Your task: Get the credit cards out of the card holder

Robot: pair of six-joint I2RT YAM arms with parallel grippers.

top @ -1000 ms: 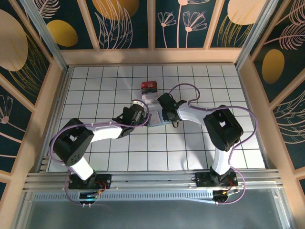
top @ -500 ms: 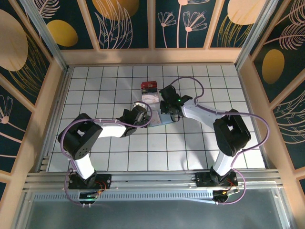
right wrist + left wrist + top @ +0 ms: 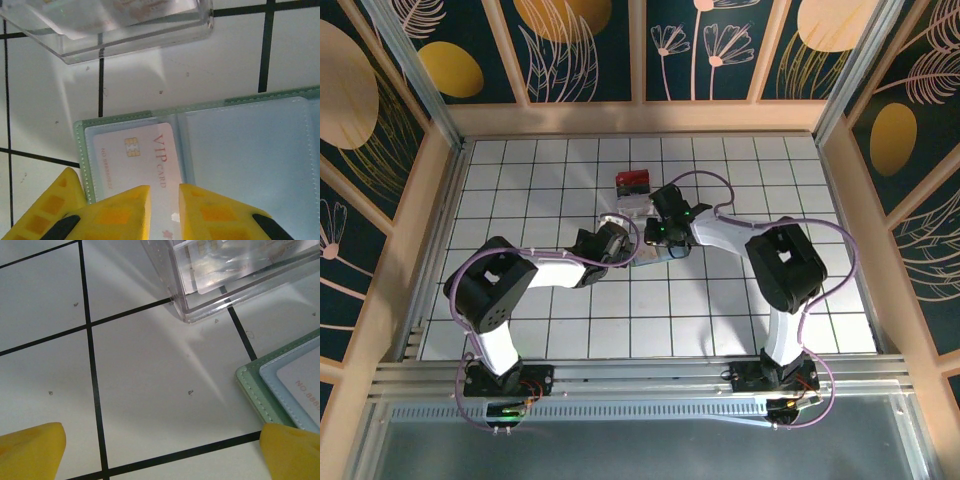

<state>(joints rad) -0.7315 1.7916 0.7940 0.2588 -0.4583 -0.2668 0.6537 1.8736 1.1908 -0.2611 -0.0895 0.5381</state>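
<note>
Open card holder [image 3: 240, 140] lying flat on tiled table [image 3: 145, 375], just at 6 o'clock of clear box [image 3: 125, 25]. 1 white-pink VIP card [image 3: 145, 160] sitting in pocket at holder's 9 o'clock side. Over card's 6 o'clock end, right gripper [image 3: 165, 210] showing fingers nearly together, narrow gap; grip on card: cannot tell. Over bare tile, left gripper [image 3: 160, 455] standing with fingers wide apart, holder corner at its 3 o'clock.

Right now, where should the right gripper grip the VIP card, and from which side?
Probably its near short end, under the right gripper, coming from there: the VIP card lies flat in the card holder, whose stitched border hems its far end.
</note>
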